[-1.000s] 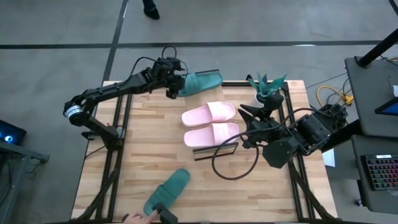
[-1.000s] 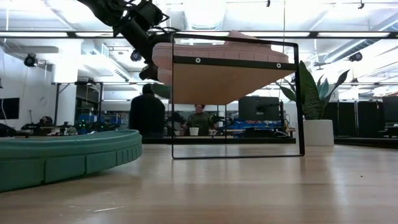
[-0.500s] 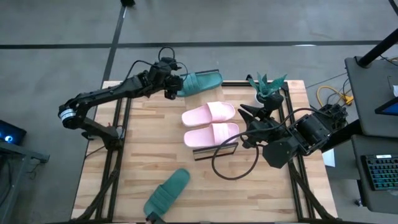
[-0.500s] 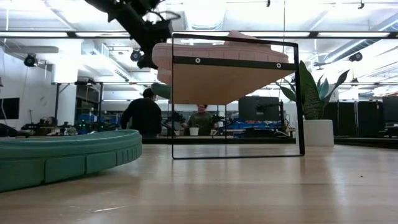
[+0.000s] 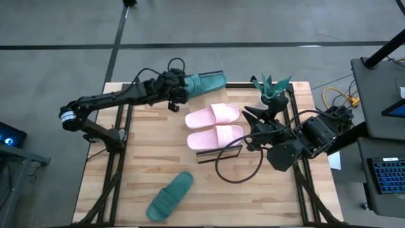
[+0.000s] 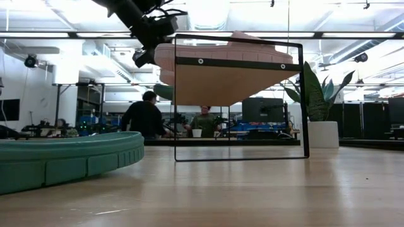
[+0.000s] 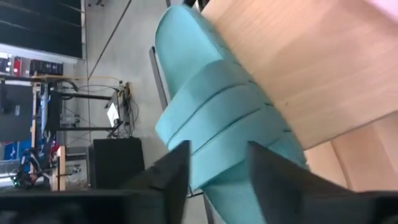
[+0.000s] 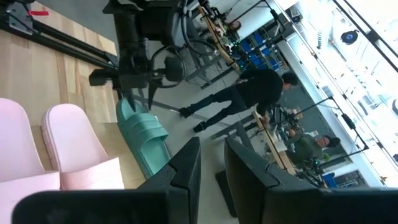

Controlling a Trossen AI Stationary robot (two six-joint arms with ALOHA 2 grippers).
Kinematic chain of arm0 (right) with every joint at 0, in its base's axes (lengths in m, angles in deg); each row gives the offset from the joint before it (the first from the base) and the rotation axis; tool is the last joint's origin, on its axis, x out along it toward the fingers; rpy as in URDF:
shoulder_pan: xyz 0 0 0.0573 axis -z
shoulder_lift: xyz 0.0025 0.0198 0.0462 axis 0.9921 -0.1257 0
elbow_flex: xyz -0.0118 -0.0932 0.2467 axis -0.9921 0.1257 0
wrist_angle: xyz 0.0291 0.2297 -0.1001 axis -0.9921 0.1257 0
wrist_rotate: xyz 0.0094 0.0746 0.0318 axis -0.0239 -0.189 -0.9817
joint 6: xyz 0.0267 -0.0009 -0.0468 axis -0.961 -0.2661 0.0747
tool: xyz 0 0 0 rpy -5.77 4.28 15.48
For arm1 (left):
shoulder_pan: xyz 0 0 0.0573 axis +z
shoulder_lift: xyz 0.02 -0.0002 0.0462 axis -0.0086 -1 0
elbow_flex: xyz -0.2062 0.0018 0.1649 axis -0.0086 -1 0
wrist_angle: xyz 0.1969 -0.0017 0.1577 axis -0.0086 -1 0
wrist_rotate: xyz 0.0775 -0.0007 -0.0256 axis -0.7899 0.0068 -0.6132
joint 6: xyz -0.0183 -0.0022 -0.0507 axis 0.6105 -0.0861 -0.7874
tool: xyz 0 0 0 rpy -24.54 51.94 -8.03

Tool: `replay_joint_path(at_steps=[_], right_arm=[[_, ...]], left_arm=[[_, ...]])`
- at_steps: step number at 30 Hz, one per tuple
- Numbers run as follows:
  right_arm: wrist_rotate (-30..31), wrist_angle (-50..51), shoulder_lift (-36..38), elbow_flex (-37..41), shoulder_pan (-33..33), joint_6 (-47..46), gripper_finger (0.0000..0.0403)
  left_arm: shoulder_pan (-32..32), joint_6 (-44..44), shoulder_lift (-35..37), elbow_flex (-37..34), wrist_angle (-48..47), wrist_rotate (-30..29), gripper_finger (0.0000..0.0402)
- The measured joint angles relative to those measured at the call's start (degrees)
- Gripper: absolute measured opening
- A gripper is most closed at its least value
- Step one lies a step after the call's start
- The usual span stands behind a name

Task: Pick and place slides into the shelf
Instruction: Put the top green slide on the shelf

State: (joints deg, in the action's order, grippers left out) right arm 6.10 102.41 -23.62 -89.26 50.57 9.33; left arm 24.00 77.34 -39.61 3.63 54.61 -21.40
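Note:
One teal slide [image 5: 205, 82] lies at the table's far edge by the far end of the shelf [image 5: 218, 154], partly jutting out over the floor. My left gripper [image 5: 181, 90] comes at its left end, slanting down from the left. Its fingers stand apart over that end [image 7: 221, 180]. Two pink slides [image 5: 213, 116] [image 5: 215, 136] lie side by side across the shelf's plank. A second teal slide [image 5: 169, 196] rests sole-down near the table's front edge. My right gripper [image 5: 248, 123] waits right of the shelf, a narrow gap between its fingers. My left gripper's fingers [image 7: 273, 174] stand over the teal slide's left end, just short of its ribbed strap [image 7: 224, 106]. The fingers hide the spot, so I cannot tell whether they touch the slide. The slide lies flat on the wood.
A potted plant [image 5: 272, 88] stands at the far right corner. A black cable loop [image 5: 240, 168] hangs from my right arm above the table near the shelf's near end. In the low view the near teal slide [image 6: 63, 161] fills the left, and people [image 6: 146, 116] stand in the room behind.
My left gripper has drifted slightly toward the near edge, staying at the far teal slide's left end. A person's hand at the near edge beside the second teal slide has gone out of view. No slide has moved.

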Motion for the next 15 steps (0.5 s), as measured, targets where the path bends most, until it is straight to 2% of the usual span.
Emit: replay_joint_path(at_steps=[4,6,15], right_arm=[[0.01,0.01,-0.02,0.02,0.00,0.00,0.0063],[-0.01,0.03,0.00,0.13,0.00,0.00,0.0063],[0.01,0.03,0.00,1.03,0.00,0.04,0.0063]], left_arm=[[-0.78,0.00,0.20,-0.02,-1.03,-0.05,0.0040],[-1.05,-0.12,0.20,-0.05,-1.13,0.00,0.0011],[-2.66,-0.03,-1.06,-0.33,-3.40,0.24,0.0001]])
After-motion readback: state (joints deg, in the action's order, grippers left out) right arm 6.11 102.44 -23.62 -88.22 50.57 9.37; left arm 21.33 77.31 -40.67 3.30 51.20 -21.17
